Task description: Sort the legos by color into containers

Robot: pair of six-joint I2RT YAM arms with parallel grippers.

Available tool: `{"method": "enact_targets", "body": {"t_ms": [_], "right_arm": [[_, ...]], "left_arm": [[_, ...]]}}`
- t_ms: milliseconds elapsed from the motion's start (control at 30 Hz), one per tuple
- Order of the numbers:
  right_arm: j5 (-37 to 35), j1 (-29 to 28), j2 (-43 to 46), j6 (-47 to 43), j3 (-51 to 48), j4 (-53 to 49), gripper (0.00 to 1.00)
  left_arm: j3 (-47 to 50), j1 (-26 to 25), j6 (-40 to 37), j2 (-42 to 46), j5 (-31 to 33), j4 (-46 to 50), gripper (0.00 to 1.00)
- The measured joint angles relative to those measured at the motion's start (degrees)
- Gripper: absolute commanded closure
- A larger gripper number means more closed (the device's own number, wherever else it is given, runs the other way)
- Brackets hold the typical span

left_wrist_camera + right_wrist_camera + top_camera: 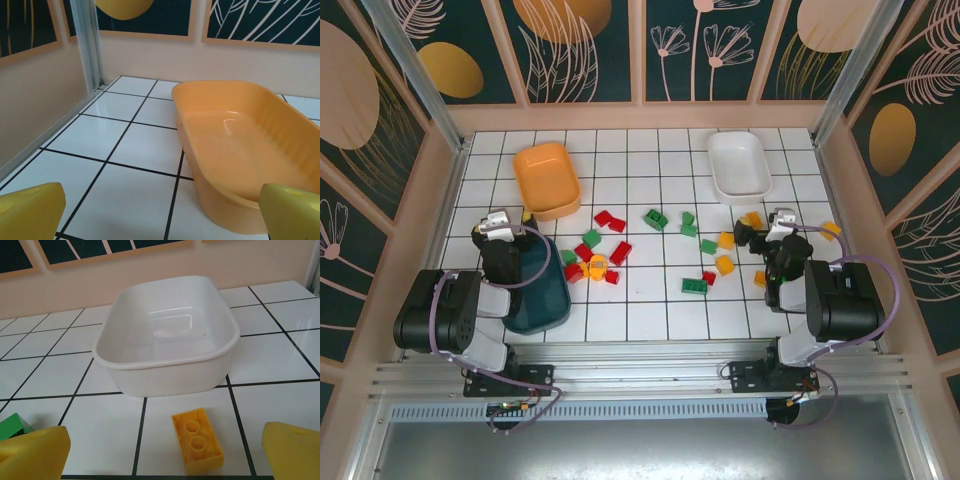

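Observation:
Red, green and orange-yellow legos (620, 252) lie scattered over the middle tiles. Three containers stand around them: an orange tub (546, 180) at the back left, a white tub (738, 165) at the back right, and a dark teal tub (548, 295) partly under the left arm. My left gripper (508, 217) is open just short of the orange tub (240, 145), with bare tile between its yellow fingertips (30, 212). My right gripper (757, 230) is open before the white tub (165, 335). An upturned yellow brick (197, 440) lies on the tile between its fingertips (295, 452).
A green brick (12, 426) lies by the right gripper's left finger. Low beige walls and aluminium posts (415, 70) fence the tiled floor. A metal rail (640, 375) runs along the near edge, where both arm bases stand.

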State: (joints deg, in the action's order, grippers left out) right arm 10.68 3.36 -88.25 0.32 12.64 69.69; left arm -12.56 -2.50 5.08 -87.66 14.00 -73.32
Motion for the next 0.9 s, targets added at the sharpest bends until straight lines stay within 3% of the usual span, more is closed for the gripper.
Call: {"method": "enact_targets", "body": {"t_ms": [900], "right_arm": [[0.4, 0.3, 0.0, 0.0, 0.0, 0.0, 0.01]], "left_arm": [[0.0, 0.0, -0.2, 0.0, -0.7, 0.1, 0.01]]}}
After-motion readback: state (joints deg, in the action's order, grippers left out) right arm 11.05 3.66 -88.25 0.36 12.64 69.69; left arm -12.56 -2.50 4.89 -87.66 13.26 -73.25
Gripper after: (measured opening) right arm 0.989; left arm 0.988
